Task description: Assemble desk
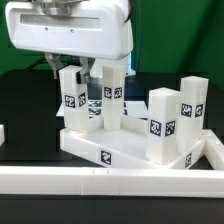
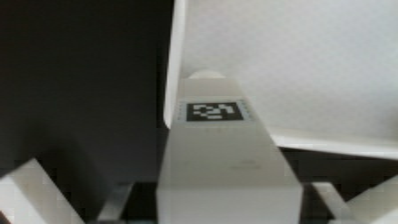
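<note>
The white desk tabletop (image 1: 105, 150) lies flat, and three white legs stand on it, at the back (image 1: 112, 95) and on the exterior view's right (image 1: 162, 122) (image 1: 192, 105). A fourth tagged leg (image 1: 72, 98) stands at its left corner. My gripper (image 1: 73, 72) hangs over this leg with a finger on each side of its top. In the wrist view the leg (image 2: 222, 150) fills the middle, with the tabletop (image 2: 311, 70) beyond it. The leg is held between both fingers (image 2: 329, 198), so the gripper (image 2: 222, 205) is closed on it.
A long white border rail (image 1: 100, 182) runs along the front and turns up the exterior view's right side (image 1: 214, 152). The marker board (image 1: 94, 106) shows behind the legs. A small white piece (image 1: 3, 131) sits at the left edge on the black table.
</note>
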You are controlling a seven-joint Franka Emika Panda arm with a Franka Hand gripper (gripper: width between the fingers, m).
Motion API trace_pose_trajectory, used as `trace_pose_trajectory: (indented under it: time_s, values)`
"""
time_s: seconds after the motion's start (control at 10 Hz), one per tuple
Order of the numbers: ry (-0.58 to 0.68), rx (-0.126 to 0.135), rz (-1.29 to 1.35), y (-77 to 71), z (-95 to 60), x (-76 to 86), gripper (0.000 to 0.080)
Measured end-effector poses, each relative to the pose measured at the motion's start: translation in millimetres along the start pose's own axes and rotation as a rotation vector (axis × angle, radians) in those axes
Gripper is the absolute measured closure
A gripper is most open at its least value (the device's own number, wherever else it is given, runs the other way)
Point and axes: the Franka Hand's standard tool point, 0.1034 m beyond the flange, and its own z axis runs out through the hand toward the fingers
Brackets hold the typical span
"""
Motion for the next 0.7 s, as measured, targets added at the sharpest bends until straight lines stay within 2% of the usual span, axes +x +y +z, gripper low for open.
trace_pose_trajectory:
  time_s: [0.2,0.4,0.7]
  values:
    - [0.011,0.007,0.176,0.7,0.2,0.7,0.0511]
    - [0.029,0.027,0.336,0.6,0.1,2.3,0.0511]
    - [0.026,0.035,0.598,1.3,-0.2,2.9,0.0511]
